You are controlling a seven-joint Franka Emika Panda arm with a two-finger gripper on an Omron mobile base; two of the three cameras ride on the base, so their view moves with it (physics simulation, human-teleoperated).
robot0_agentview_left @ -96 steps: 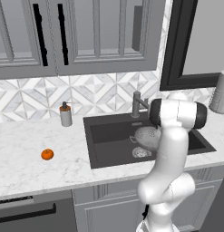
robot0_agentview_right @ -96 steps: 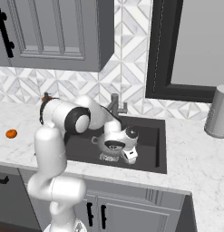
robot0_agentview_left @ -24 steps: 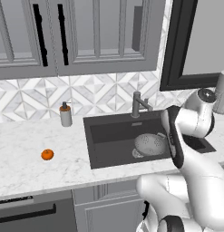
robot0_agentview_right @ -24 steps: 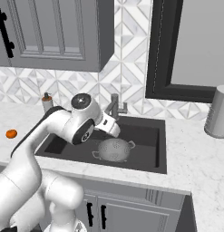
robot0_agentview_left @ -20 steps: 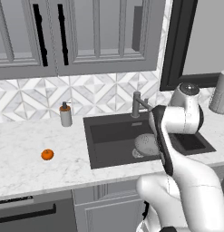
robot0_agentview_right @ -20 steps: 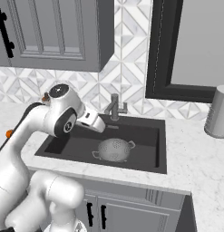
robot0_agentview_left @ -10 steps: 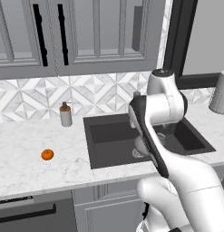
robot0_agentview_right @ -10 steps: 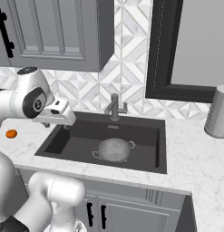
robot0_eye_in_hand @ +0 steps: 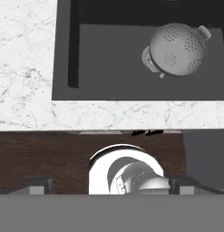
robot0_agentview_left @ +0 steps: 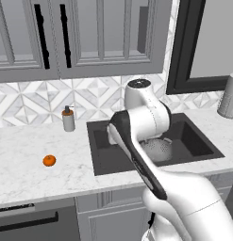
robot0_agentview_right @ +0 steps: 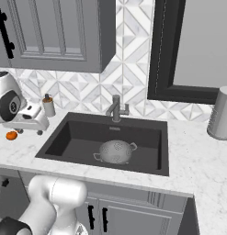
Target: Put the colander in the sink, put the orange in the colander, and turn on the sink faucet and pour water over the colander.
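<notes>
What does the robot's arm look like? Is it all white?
Mostly white. The arm is thick, rounded and glossy, like fat tubes joined together, with dark bands at its joints and round grey caps on them. Its gripper is a white block with two small dark finger tips. No cables show, but small light markings do.

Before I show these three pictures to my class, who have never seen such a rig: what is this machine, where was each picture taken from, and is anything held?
It is a white robot arm in a computer-rendered kitchen. Two pictures come from cameras behind it, left and right. The third looks out from its hand. A colander sits in the sink, below the faucet. An orange lies on the counter. The gripper is open and holds nothing.
</notes>
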